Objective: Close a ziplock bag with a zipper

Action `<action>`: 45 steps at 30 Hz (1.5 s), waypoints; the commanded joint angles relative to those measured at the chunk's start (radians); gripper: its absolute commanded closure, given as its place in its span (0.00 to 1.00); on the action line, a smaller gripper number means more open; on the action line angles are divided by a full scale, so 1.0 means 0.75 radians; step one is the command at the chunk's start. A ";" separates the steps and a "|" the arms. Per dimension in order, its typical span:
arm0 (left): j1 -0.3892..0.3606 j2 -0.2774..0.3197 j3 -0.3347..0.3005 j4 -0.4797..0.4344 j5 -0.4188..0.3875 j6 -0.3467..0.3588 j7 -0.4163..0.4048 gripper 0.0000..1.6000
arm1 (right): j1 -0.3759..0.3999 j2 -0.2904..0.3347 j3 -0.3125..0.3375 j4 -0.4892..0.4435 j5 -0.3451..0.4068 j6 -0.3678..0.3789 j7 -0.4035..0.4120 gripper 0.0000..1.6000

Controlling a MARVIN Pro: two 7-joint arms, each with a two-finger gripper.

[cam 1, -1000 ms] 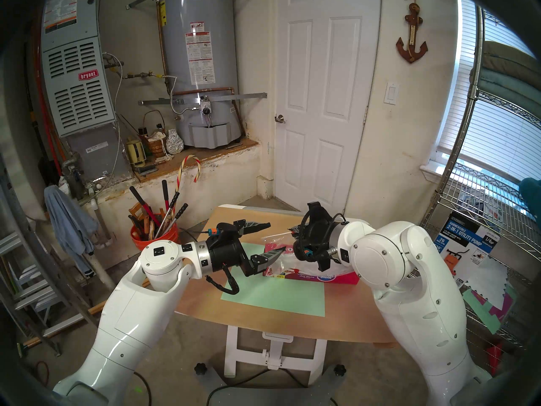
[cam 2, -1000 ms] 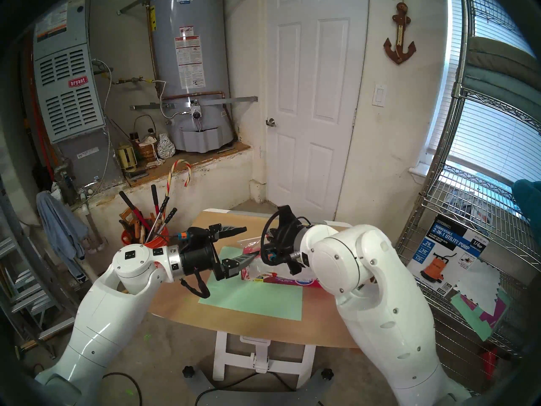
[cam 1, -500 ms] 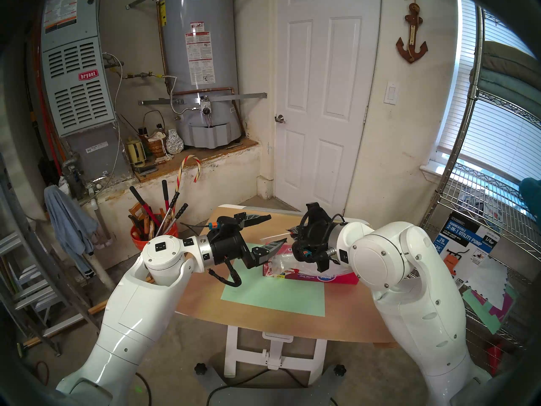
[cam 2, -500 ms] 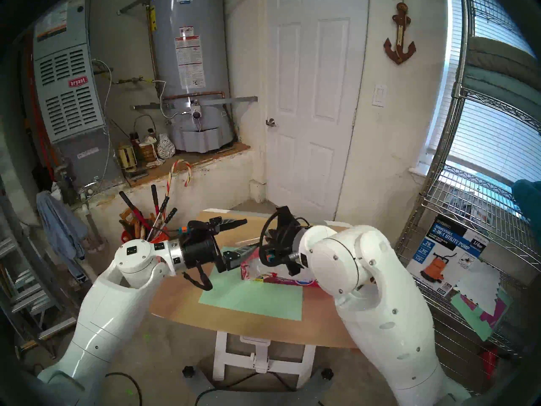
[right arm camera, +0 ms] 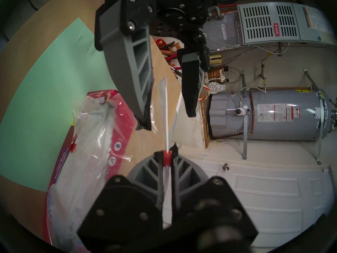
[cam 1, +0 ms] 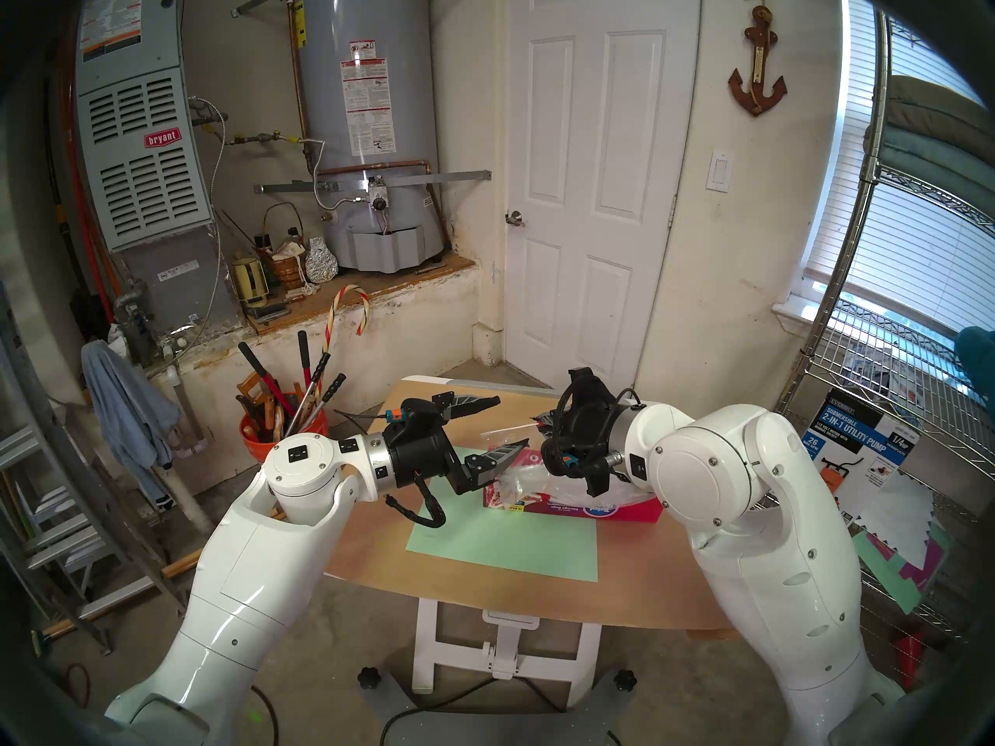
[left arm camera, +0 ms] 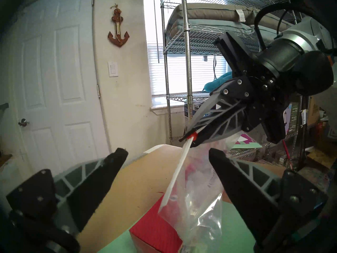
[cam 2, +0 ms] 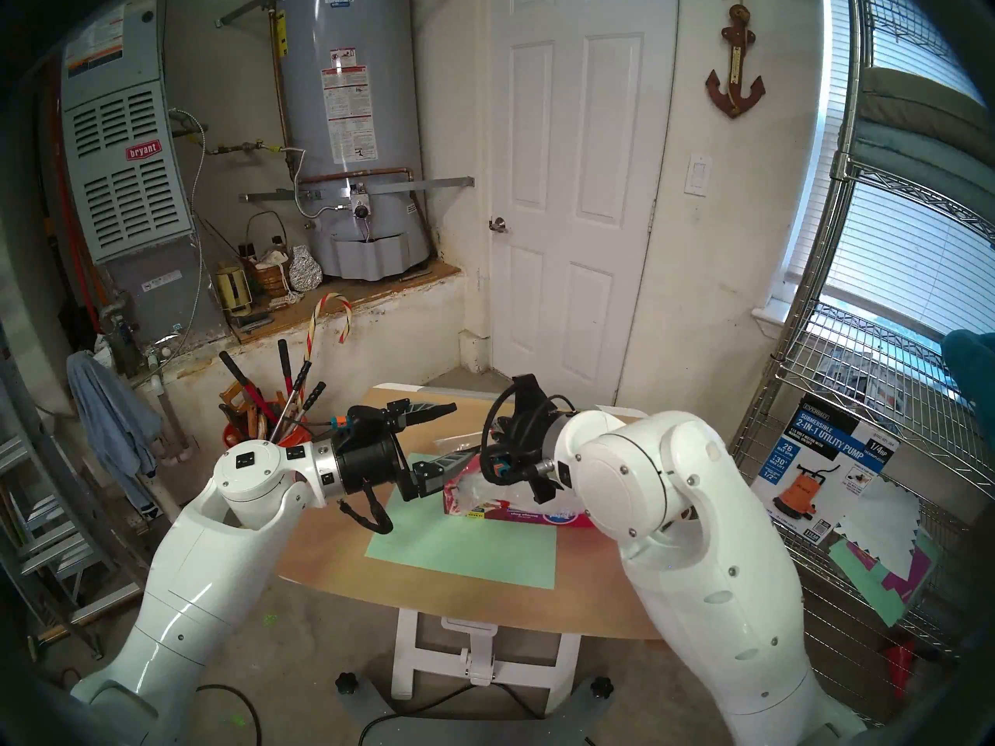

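Ziplock bag [left arm camera: 197, 207] hangs in the air over the table [cam 1: 484, 594], clear crinkly plastic, lower part draped onto the red cardboard box [cam 1: 592, 509] that lies on the table just behind the green mat [cam 1: 506, 540]. Zipper [left arm camera: 175, 177] = white strip along bag's top edge, runs up at a slant from near the box to the R gripper [left arm camera: 189, 137]. R gripper's jaws are pressed together on the zipper's red slider tab [right arm camera: 167, 156]; in R wrist view the tab sits right btwn the fingertips w/ the white strip passing through the narrow gap and sticking out beyond. L gripper [left arm camera: 167, 155] has its jaws spread wide, nothing in them; zipper strip lies btwn its two fingers [left arm camera: 228, 174] in both wrist views, touching neither as far as I can tell. L gripper points roughly level toward the R one, R tilted down toward it; the two tips are near each other, over the box's left end in head views. Bag looks empty; box print reads "Storage Bags" in R wrist view. Whether zip is sealed along the free stretch: can't tell.
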 commanded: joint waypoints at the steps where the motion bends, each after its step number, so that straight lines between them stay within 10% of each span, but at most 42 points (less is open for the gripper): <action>1: -0.015 -0.006 -0.007 0.003 -0.008 -0.006 -0.002 0.00 | 0.002 -0.001 0.000 -0.029 0.001 -0.003 -0.005 0.85; 35: -0.056 -0.036 -0.011 0.078 -0.031 0.005 -0.052 0.07 | -0.022 -0.002 0.012 -0.048 0.029 -0.002 -0.008 0.85; 41: -0.066 -0.045 -0.015 0.091 -0.046 0.019 -0.067 0.16 | -0.018 -0.001 0.014 -0.051 0.035 -0.006 -0.003 0.85; 43: -0.066 -0.047 -0.016 0.092 -0.036 0.017 -0.059 0.42 | -0.017 -0.001 0.014 -0.051 0.037 -0.007 0.000 0.85; 45: -0.068 -0.048 -0.017 0.102 -0.036 0.014 -0.065 0.47 | -0.016 0.000 0.014 -0.051 0.039 -0.009 0.002 0.85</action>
